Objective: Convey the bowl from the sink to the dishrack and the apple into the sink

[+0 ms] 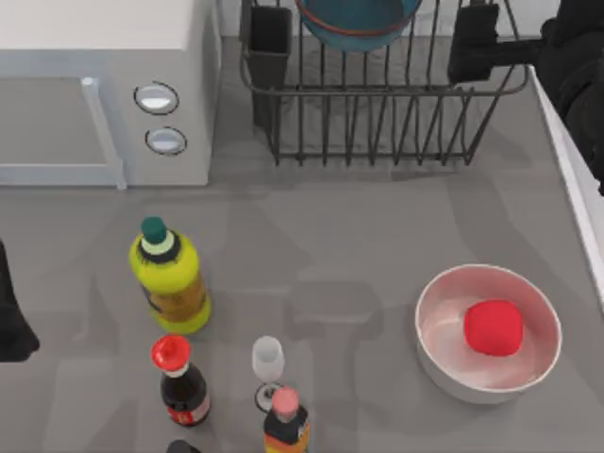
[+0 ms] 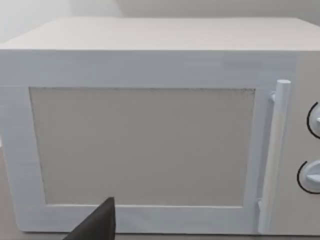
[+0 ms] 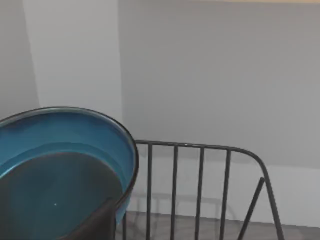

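- The right pincer (image 1: 469,47) hangs over the right end of the dishrack (image 1: 377,123), at the far edge of the counter (image 1: 359,226); I cannot tell whether it is wide or narrow.
- The bowl (image 1: 359,24) sits in the dishrack just to the left of the right pincer, its red-lined rim cut off by the top edge of the overhead view.
- In the right wrist view the bowl (image 3: 60,165) lies close below the pincer, blue inside with a dark bottom, and the upright bars of the dishrack (image 3: 200,190) stand just beside it.
- A dark square cutlery cup (image 1: 269,47) stands at the rack's left corner, beyond the bowl from the right pincer.
- The apple (image 1: 493,327) rests inside a white bowl (image 1: 434,354), well apart from the right pincer, on the near right part of the counter.
- The sink (image 1: 571,179) shows as a raised white rim along the counter's right edge, near the right pincer and to its right.
- The left arm (image 1: 11,321) is parked at the counter's left edge; I cannot tell its pincer's state.
- The left wrist view faces the door of a white microwave (image 2: 145,145), with a handle and two knobs.
- A yellow bottle (image 1: 170,278), two dark bottles (image 1: 182,382) and a small glass (image 1: 268,363) stand near the left arm.
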